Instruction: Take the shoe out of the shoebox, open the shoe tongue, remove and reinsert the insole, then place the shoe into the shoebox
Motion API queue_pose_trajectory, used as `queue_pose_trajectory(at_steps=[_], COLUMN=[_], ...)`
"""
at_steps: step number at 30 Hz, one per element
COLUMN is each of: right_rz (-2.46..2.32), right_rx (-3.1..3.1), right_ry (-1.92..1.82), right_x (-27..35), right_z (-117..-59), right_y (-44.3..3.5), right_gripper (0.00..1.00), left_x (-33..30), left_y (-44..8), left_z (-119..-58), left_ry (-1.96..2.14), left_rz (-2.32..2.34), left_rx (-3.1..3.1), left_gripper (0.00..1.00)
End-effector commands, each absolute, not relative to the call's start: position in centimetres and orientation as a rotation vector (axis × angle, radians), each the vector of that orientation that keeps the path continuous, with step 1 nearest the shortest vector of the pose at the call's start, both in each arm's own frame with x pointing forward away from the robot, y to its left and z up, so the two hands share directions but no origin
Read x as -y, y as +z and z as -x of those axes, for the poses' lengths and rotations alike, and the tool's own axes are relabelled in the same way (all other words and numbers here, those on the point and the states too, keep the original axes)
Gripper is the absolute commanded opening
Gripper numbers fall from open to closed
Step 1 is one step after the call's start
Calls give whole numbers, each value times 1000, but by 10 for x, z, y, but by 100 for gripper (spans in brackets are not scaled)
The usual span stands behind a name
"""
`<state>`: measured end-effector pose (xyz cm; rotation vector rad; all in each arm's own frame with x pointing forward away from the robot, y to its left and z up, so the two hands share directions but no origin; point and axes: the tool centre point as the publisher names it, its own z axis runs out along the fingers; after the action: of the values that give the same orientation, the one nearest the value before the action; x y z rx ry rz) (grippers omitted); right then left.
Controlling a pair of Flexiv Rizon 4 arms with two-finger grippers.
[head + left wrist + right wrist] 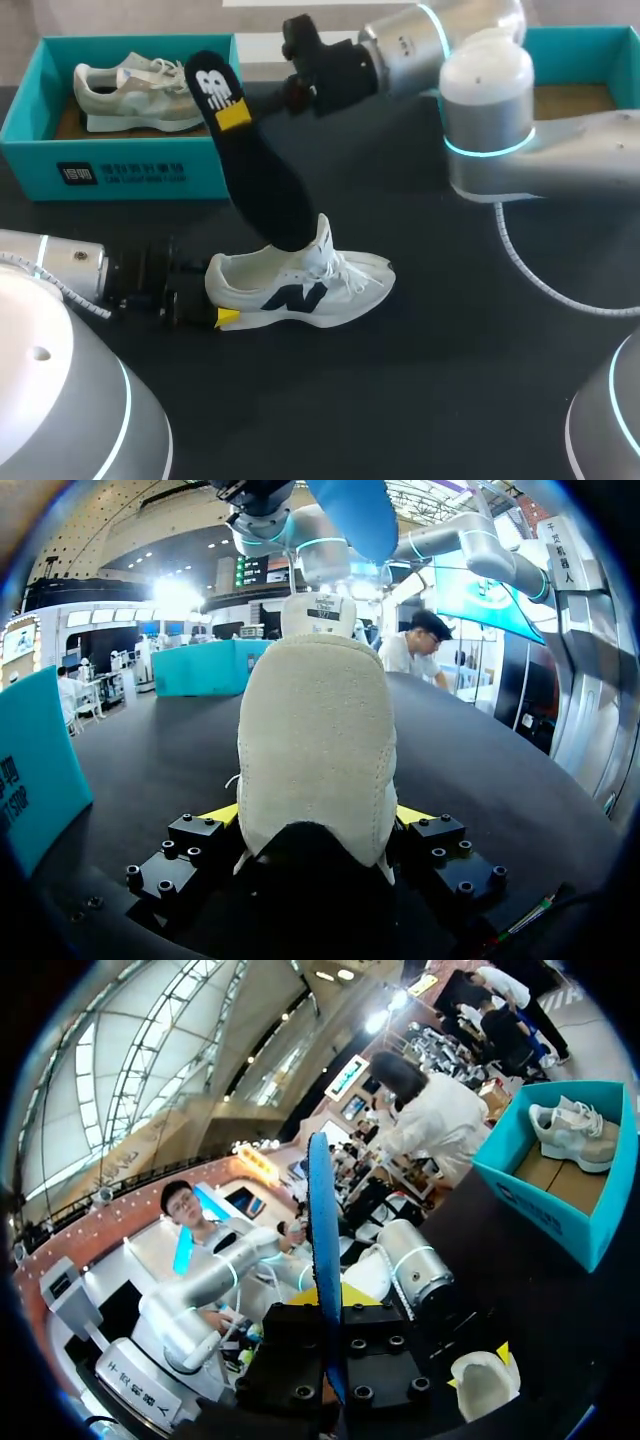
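Two grippers engaged. On the table [450, 380] the shoe [310, 285] stands upright; left gripper [212, 300] pinches its heel from both sides. Right gripper [235, 113], above the shoe, clamps the insole [260, 180]; the insole's lower end hangs above the shoe. Shoebox [120, 165] behind the shoe, second shoe [130, 95] inside

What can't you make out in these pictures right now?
1. Head view: the lower end of the insole is above the shoe, but how high it hangs is unclear.
2. Head view: the right arm covers much of the teal box on the right, so its contents cannot be told.
3. Left wrist view: the shoe's heel fills the middle, hiding its laces.
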<state>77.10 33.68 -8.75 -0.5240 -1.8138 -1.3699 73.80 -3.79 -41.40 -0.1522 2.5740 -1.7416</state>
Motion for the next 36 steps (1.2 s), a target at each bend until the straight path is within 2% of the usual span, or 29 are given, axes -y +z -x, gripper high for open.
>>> queue_pose_trajectory(at_steps=[1, 8, 24, 36], right_rz=[619, 692, 692, 896], right_rx=[1846, 1905, 1905, 1861], right_ry=[-1415, -1406, -1406, -1488], right_x=[-323, -316, -316, -235], right_z=[-753, -743, -743, -757], right_y=[-66, -44, -44, -35], right_gripper=[0, 0, 0, 0], left_x=[41, 41, 41, 41], left_y=[-420, -420, -420, -420], left_z=[-736, -736, -736, -736], left_ry=[-1741, -1741, -1741, -1741], left_rz=[153, 153, 153, 153], left_rx=[-2574, -2574, -2574, -2574], left_gripper=[0, 0, 0, 0])
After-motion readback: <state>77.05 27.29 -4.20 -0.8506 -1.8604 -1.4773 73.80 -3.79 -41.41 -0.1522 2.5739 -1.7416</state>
